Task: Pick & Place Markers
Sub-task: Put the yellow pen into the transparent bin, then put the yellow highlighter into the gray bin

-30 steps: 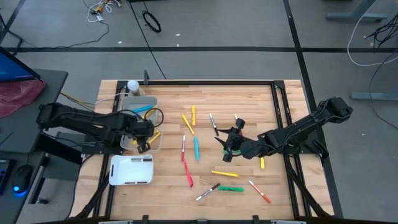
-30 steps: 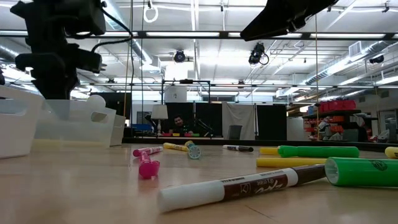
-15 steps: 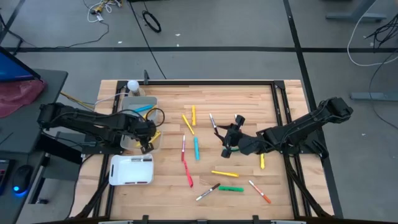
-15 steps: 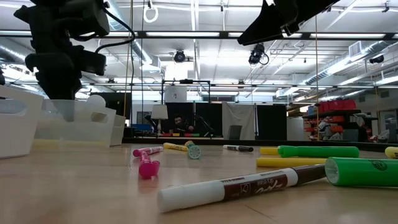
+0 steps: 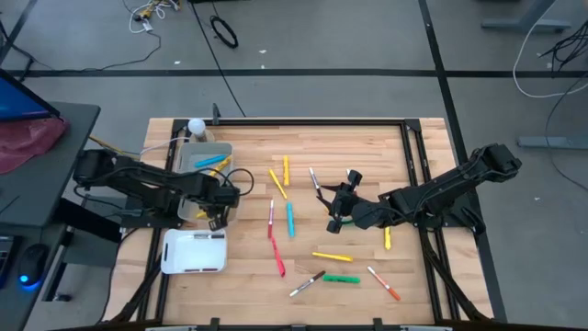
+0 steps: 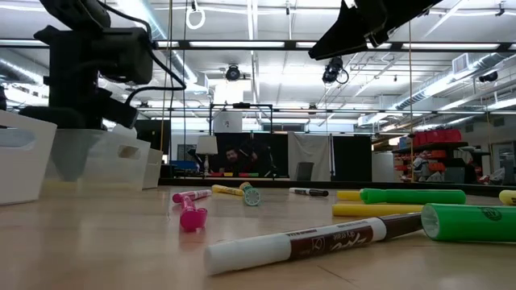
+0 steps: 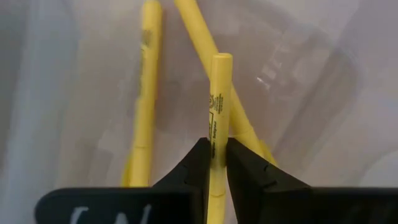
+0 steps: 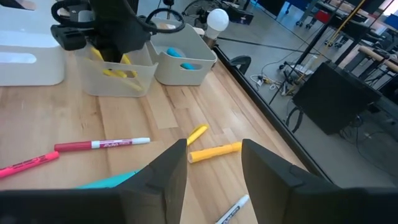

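Left gripper [image 7: 216, 163] down inside a translucent bin [image 5: 220, 210] at the worktop's [image 5: 367, 147] left side, fingers [image 7: 193, 171] pinching a yellow marker [image 7: 217, 106] that points away from the wrist. Two more yellow markers [image 7: 146, 93] lying in the same bin behind it. Right gripper [image 5: 336, 217] hovering above mid-worktop, fingers [image 8: 165, 177] spread with nothing between them. Loose markers scattered on the wood: a light blue one [image 5: 290, 219] and a red-and-white one [image 5: 271, 212] side by side, a pair of yellow ones [image 5: 281, 175] further back, a green one [image 5: 342, 279] near the front edge. White tray [image 5: 194, 251] just in front of the bin.
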`<state>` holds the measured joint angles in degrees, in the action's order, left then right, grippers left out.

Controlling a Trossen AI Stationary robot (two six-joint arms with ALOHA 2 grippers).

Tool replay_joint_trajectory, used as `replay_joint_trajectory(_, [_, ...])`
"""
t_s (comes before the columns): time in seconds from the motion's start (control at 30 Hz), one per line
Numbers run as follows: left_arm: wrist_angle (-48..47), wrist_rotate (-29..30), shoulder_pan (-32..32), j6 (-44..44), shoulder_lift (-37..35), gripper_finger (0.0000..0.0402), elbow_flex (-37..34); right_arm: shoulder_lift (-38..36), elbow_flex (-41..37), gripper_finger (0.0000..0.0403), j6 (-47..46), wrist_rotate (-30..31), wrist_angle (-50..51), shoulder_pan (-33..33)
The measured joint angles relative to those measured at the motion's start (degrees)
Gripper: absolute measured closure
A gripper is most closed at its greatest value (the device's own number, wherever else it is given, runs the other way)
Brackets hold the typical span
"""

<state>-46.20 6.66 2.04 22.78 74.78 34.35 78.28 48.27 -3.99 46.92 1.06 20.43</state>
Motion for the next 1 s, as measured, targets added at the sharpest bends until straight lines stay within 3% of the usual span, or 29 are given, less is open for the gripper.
replay_joint_trajectory(0.4, [-2.2, -1.82, 0.0, -1.63, 0.3, 0.0264, 2.05, 0.0, 0.0, 0.025, 0.02, -0.02, 0.0, 0.0])
replay_joint_trajectory(0.57, [-9.14, -1.65, 0.0, -3.98, 0.3, 0.0232, 8.7, 0.0, 0.0, 0.025, 0.04, -0.02, 0.0, 0.0])
replay_joint_trajectory(0.8, [-19.09, -1.82, 0.0, -7.29, 0.2, 0.0225, 21.72, 0.02, 0.0, 0.025, 0.06, -0.02, 0.01, 0.0])
replay_joint_trajectory(0.9, [-16.23, -1.31, 0.0, -10.52, 0.01, 0.0225, 25.79, 0.02, -0.16, 0.025, 0.07, -0.02, -0.07, 0.0])
replay_joint_trajectory(1.0, [-5.9, 1.76, 0.02, -16.17, 0.0, 0.0225, 26.71, 0.02, -1.94, 0.025, -0.01, -0.04, -1.34, -0.38])
